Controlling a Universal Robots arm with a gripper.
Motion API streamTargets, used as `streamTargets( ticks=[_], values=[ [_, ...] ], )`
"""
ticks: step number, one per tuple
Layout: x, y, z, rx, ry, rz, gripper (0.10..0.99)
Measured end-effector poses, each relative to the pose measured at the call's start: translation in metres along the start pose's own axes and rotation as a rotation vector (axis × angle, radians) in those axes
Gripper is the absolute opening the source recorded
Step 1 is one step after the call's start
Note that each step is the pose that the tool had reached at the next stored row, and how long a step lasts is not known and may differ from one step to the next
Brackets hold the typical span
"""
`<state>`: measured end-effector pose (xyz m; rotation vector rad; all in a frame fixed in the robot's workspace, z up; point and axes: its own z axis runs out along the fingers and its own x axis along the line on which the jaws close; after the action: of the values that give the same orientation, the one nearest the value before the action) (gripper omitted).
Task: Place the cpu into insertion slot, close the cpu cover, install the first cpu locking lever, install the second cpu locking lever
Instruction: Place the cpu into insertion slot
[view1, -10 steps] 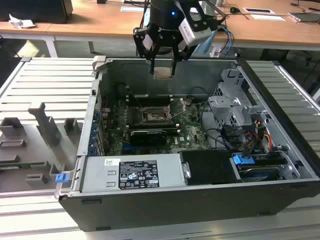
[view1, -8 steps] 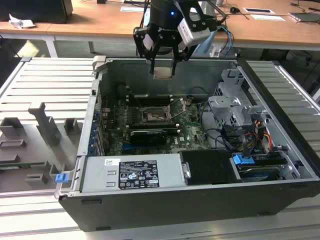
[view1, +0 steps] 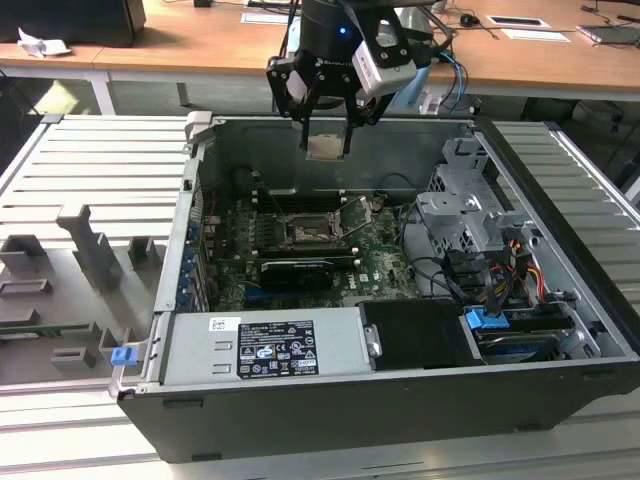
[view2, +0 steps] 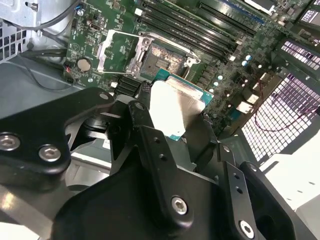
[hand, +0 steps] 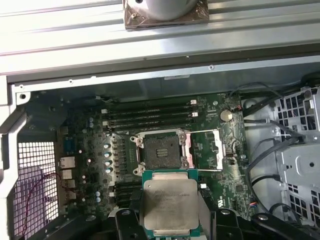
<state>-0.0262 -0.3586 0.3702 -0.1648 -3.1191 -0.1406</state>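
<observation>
gripper (view1: 327, 150) | I am clamping the cpu (hand: 168, 202) by opposite edges; upper middle of exterior view, above the open insertion slot (view1: 303, 232) | I am judging it light, stiff, fragile; edges only

A robotics lab or test workshop is suggested. An opened computer case (view1: 400, 410), its motherboard (view1: 235, 275) and insertion slot (view1: 303, 232) laid bare, is set on a ribbed aluminium workbench (view1: 90, 170) beside grey moulded fixtures (view1: 95, 250). Wooden desks (view1: 200, 45) strewn with papers (view1: 520, 22) are seen behind.
</observation>
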Motion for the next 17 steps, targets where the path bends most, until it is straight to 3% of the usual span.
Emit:
streamTargets(
  ticks=[17],
  values=[
    [0.0,0.0,0.0004,-0.001,-0.0055,0.06,0.525]
  ],
)
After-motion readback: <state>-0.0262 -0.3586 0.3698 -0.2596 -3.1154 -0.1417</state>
